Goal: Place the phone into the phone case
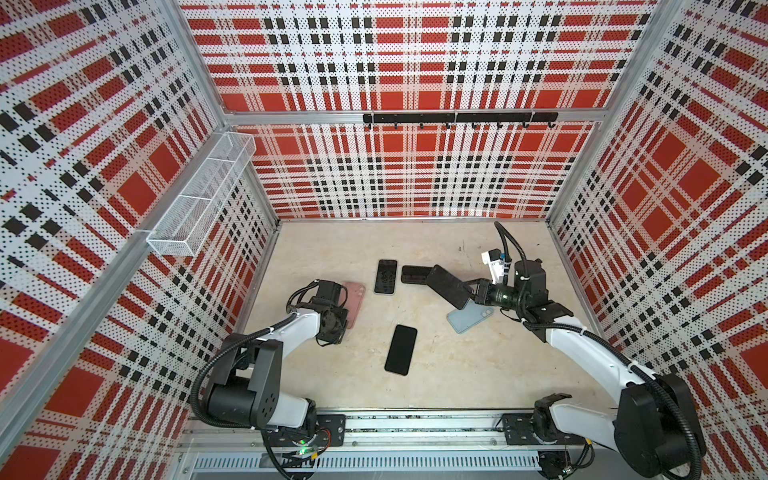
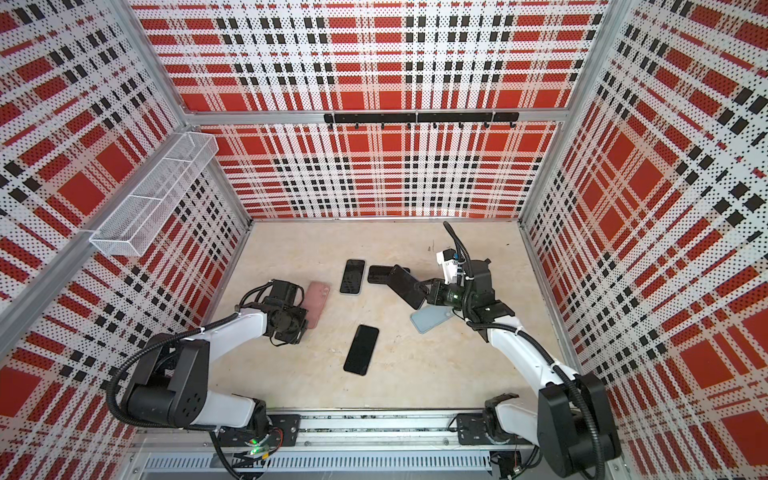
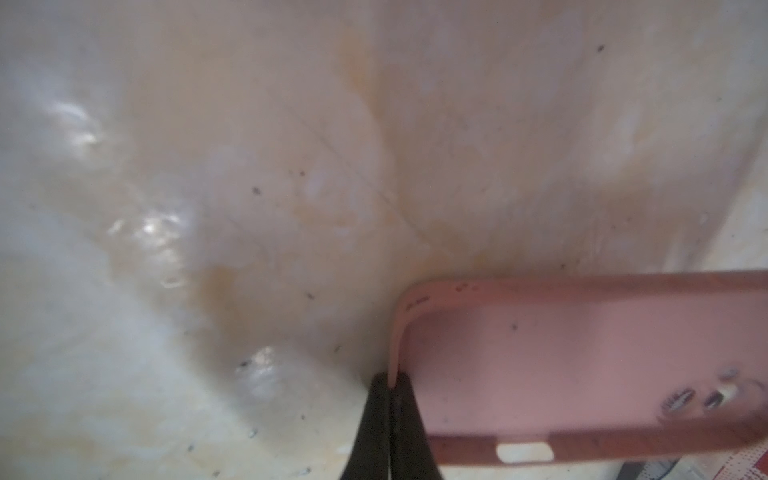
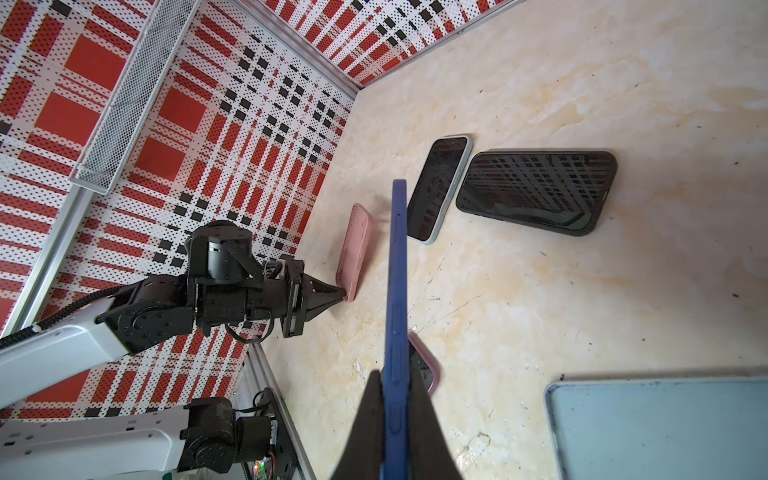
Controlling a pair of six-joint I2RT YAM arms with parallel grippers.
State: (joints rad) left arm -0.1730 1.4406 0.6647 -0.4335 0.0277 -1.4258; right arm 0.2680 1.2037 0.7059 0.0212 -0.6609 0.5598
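Note:
My left gripper (image 3: pixel 390 376) is shut on the thin rim at one end of the pink phone case (image 3: pixel 582 365), whose hollow inside faces the wrist camera. In both top views that case (image 1: pixel 355 295) (image 2: pixel 319 296) lies at the left of the floor, partly under my left wrist. My right gripper (image 4: pixel 397 374) is shut on a blue-edged phone (image 4: pixel 399 270) and holds it above the floor at the right (image 1: pixel 449 286) (image 2: pixel 409 286). The right wrist view also shows the pink case (image 4: pixel 355 253) with the left gripper (image 4: pixel 343 296) at its end.
A pale blue case (image 1: pixel 469 318) (image 4: pixel 660 428) lies under my right wrist. A black phone (image 1: pixel 401 350) lies in the middle. A pale-rimmed phone (image 1: pixel 385 276) (image 4: pixel 440 187) and a black-cased phone (image 1: pixel 415 274) (image 4: pixel 536 193) lie further back. Plaid walls enclose the floor.

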